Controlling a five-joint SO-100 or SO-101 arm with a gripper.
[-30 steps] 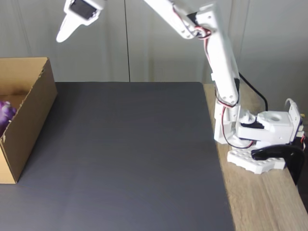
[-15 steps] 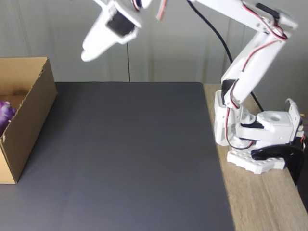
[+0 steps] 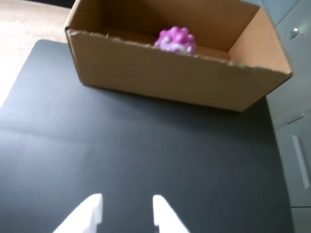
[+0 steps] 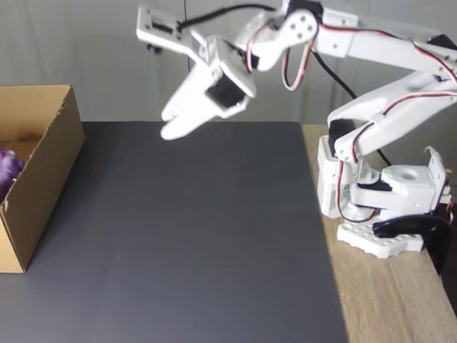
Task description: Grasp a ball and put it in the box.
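Note:
The pink and purple bumpy ball (image 3: 177, 40) lies inside the brown cardboard box (image 3: 175, 80), behind its near wall. In the fixed view the ball (image 4: 8, 168) peeks out at the left edge, inside the box (image 4: 44, 182). My white gripper (image 3: 126, 205) hangs above the dark mat, well clear of the box, its fingers apart with nothing between them. In the fixed view the gripper (image 4: 171, 121) is in the air over the mat's far side, pointing down and left.
A dark grey mat (image 4: 193, 236) covers most of the table. The arm's white base (image 4: 385, 207) is clamped on the wooden tabletop (image 4: 400, 300) at the right. A pale wall stands behind.
The arm has folded back towards its base. The gripper has moved right and down, away from the box. The ball stays in the box.

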